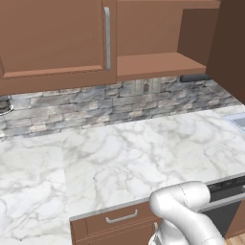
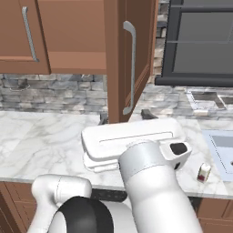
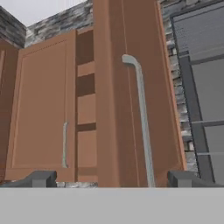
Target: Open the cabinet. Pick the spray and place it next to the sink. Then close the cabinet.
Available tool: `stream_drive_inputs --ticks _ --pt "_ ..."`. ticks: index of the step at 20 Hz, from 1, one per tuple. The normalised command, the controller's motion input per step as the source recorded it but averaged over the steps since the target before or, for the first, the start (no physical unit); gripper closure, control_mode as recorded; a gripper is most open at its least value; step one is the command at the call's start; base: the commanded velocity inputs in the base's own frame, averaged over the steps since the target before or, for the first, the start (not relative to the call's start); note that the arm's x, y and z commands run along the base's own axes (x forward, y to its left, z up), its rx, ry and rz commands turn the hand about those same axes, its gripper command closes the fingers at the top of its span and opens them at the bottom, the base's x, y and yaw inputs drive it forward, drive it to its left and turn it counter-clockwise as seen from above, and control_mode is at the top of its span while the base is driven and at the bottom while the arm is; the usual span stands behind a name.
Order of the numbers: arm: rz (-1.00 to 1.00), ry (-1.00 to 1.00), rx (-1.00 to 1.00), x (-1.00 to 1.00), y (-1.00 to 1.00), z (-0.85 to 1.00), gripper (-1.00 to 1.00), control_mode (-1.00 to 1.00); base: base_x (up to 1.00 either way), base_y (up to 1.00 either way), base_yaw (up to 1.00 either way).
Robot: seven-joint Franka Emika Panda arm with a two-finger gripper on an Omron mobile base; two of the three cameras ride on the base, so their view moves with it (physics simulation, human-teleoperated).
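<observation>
Marble tabletop (image 2: 41,132) carries the spray (image 2: 203,172) lying beside the sink (image 2: 219,150), so I've lined my wide-apart jaws up on the cabinet (image 3: 127,109) door's handle (image 3: 142,122) to close it.

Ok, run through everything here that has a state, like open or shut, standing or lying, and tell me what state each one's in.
Right cabinet door: swung open, edge toward the camera.
Left cabinet door: shut.
Cabinet shelf: exposed, bare where it shows.
Spray: out of the cabinet, resting on the counter beside the sink.
Gripper: open, fingers spread, holding nothing, facing the open door's handle.
Drawer: shut.
</observation>
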Motion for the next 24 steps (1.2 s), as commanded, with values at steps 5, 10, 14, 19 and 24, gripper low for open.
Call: stream_drive_inputs --ticks 5,10,14,19,24 --pt "0.24 -0.03 0.0 0.0 -0.15 0.0 -1.0 -1.0 0.0 0.0 0.0" --pt "0.21 -0.01 0.0 0.18 -0.04 0.0 -1.0 -1.0 0.0 0.0 0.0" --pt "0.11 0.03 0.0 0.54 0.0 -0.08 -1.0 -1.0 0.0 0.0 0.0" --pt "0.01 0.09 0.0 0.46 0.0 -0.31 -1.0 -1.0 0.0 0.0 0.0" --pt "0.01 0.05 0.0 0.39 0.0 -0.41 -1.0 -1.0 0.0 0.0 0.0"
